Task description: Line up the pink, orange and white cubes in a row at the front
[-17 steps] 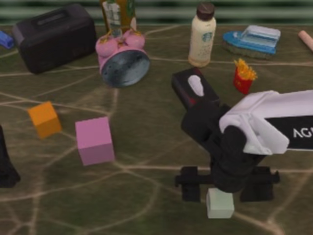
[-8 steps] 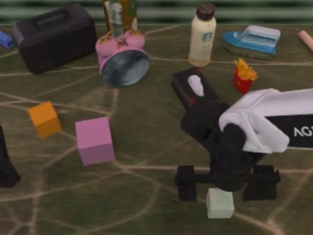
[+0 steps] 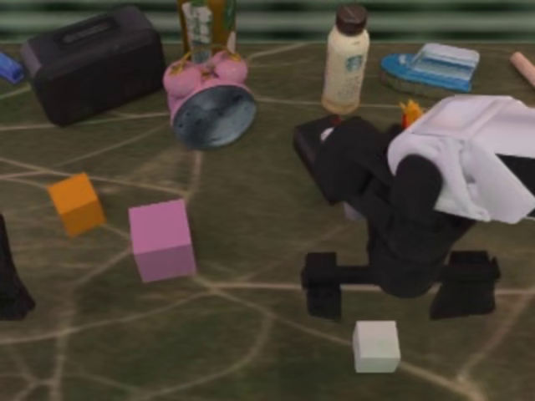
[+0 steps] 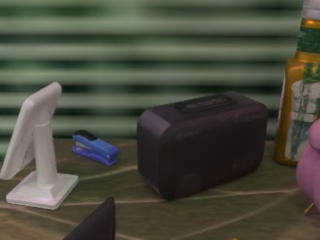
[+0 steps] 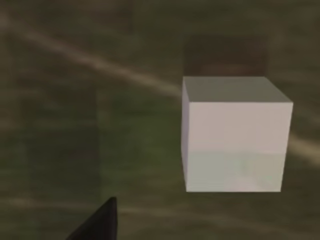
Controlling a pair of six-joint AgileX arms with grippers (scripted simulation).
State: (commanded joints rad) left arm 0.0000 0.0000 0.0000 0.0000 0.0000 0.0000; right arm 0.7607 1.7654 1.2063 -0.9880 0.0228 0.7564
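Note:
The off-white cube [image 3: 375, 346] [image 5: 235, 135] rests alone on the table near the front, right of centre. My right gripper [image 3: 393, 288] hovers just behind it, open wide, with one finger on each side and nothing between them; one fingertip [image 5: 102, 220] shows in the right wrist view. The light pink cube [image 3: 161, 239] stands at the middle left, and the smaller orange cube [image 3: 76, 203] sits a little to its left and farther back. At the left edge my left gripper [image 3: 10, 280] is parked and open, one fingertip [image 4: 100, 222] showing.
Along the back are a black box [image 3: 94, 60] [image 4: 200, 142], a pink alarm clock [image 3: 209, 100], a tall bottle [image 3: 203, 25], a cream bottle [image 3: 345, 60] and a blue brush [image 3: 435, 65]. The black tissue box [image 3: 313, 142] lies partly under the right arm. The left wrist view shows a blue stapler [image 4: 94, 148] and a white stand [image 4: 35, 150].
The right gripper has risen and drawn back from the white cube, its fingers spreading wider. The cube stays where it was set down. The left arm has not moved.

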